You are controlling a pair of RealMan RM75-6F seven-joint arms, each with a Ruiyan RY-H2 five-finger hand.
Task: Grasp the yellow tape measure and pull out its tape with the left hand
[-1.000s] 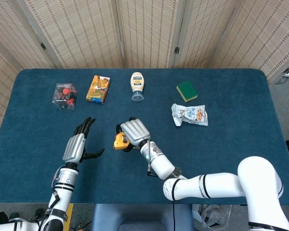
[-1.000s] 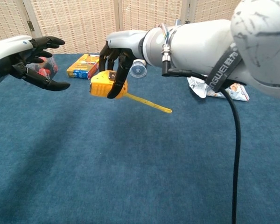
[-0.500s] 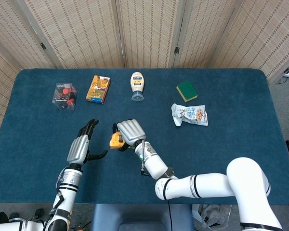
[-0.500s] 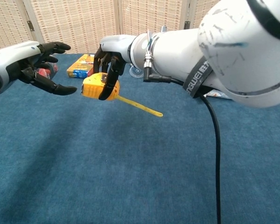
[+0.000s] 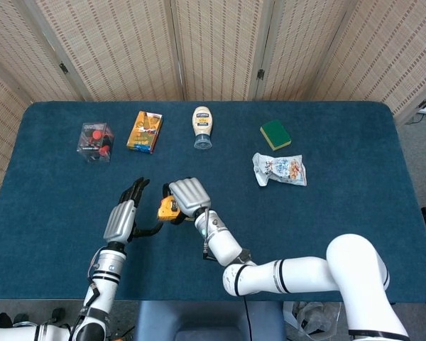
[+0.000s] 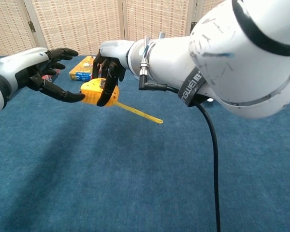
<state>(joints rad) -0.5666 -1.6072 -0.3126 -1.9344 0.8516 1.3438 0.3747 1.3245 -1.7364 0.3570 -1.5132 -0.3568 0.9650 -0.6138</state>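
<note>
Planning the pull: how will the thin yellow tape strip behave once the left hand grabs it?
The thin yellow tape strip juts out unsupported, so it probably feels springy-stiff, yet may buckle if bent. Narrow and smooth-looking, it might slip from a loose pinch.

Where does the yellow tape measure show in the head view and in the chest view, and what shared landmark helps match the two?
Head view: yellow tape measure left of centre, under the right hand.
Chest view: yellow tape measure upper left, off the table, a strip of tape trailing to its right.
Shared landmark: the orange box on the blue table beyond it.
</note>
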